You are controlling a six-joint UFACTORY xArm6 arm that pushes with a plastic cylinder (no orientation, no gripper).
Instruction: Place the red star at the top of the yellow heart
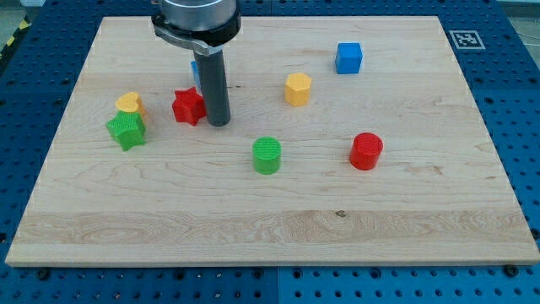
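Observation:
The red star (pixel 188 106) lies on the wooden board at the view's left of centre. The yellow heart (pixel 129 103) lies further to the view's left, apart from the star, and touches the green star (pixel 126 130) just below it. My tip (pixel 218 123) rests on the board right beside the red star's right side, touching it or nearly so. The rod rises from there to the arm's flange at the view's top.
A yellow hexagon (pixel 297 88), a blue cube (pixel 348 57), a green cylinder (pixel 267 155) and a red cylinder (pixel 366 151) lie to the view's right. A blue block (pixel 195 69) is mostly hidden behind the rod. The board (pixel 270 228) sits on a blue perforated table.

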